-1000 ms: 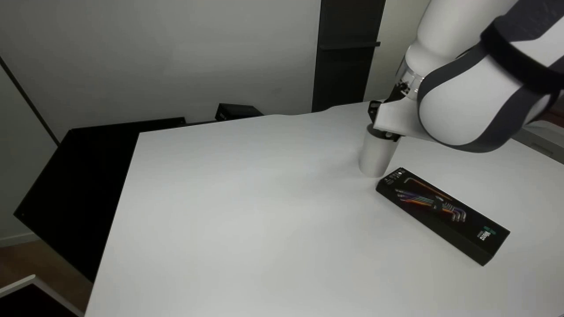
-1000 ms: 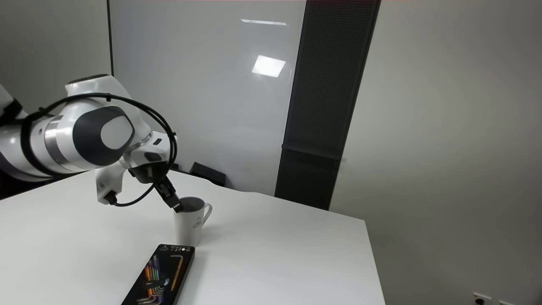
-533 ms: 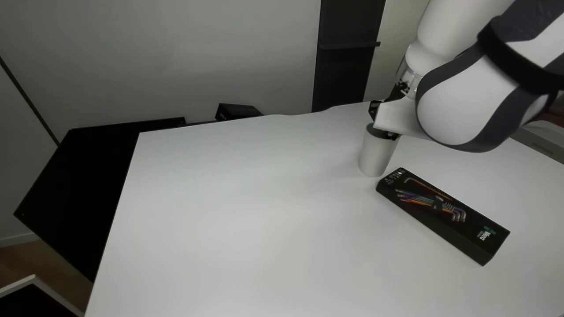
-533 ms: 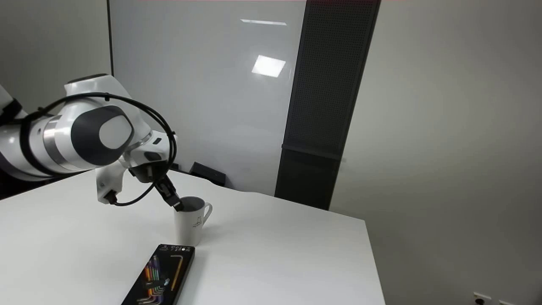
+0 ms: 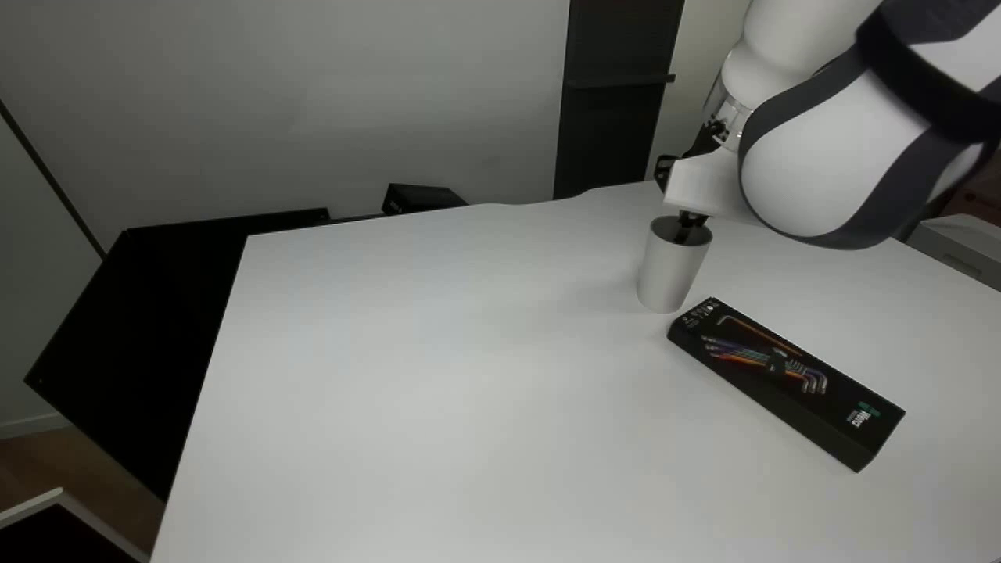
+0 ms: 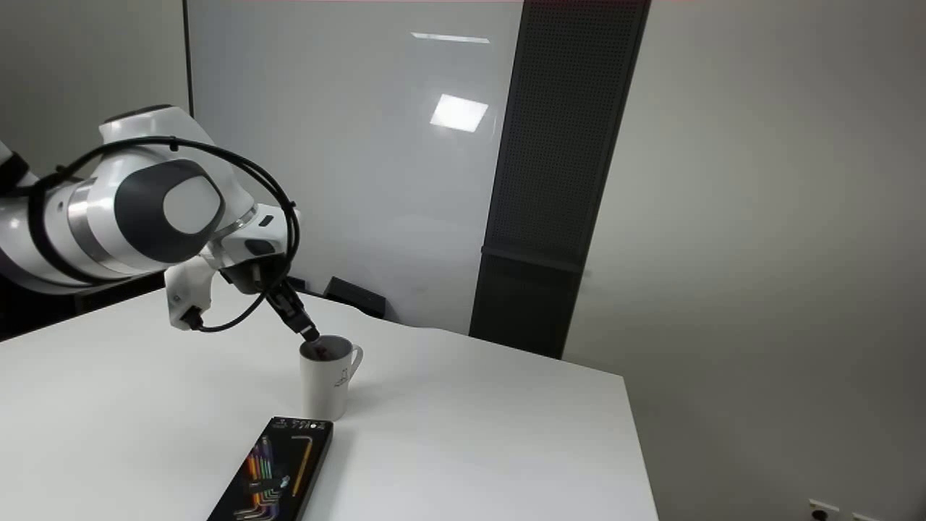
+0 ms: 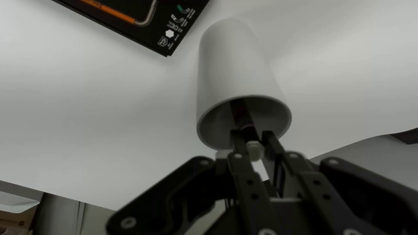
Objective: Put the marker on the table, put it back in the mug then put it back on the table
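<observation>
The arm [image 6: 173, 206] reaches over the smooth white table [image 5: 438, 375], bent at the wrist, the gripper [image 7: 253, 139] slanting down to the mouth of the mug [image 6: 323, 387]. Its jaws clamp one end of the marker [image 7: 245, 123], whose dark, red-banded body leans inside the mug, the lower end hidden. I count one marker, one mug and one black hex-key box [image 5: 786, 383]. The mug, pale, cylindrical and handled, with a small printed drawing, stands upright, in from the table's wavy edge. The box, flat and rectangular, printed with coloured keys, lies with one end just beside the mug.
</observation>
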{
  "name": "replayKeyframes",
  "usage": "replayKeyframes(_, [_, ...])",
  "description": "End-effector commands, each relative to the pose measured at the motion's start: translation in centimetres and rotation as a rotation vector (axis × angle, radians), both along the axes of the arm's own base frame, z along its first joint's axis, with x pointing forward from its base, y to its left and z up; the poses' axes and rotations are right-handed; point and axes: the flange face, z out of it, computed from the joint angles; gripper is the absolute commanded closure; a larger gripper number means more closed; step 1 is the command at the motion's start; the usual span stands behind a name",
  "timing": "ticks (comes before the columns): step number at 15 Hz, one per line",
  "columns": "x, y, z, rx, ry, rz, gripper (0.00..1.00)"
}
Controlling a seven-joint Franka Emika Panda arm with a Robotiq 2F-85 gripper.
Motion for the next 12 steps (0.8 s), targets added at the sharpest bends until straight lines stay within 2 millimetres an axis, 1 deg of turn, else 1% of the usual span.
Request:
replayKeyframes(1, [-0.2,0.0,2.8,0.009,-0.027,0.002,0.93])
replayKeyframes(4, [-0.6,0.1,4.7,0.020,-0.028,0.019,0.93])
replayKeyframes(7, [-1.4,0.2,7.0,0.060,0.016,0.052,0.93])
replayKeyframes(12, [-2.0,-0.2,10.3,0.095,0.059,0.072,0.93])
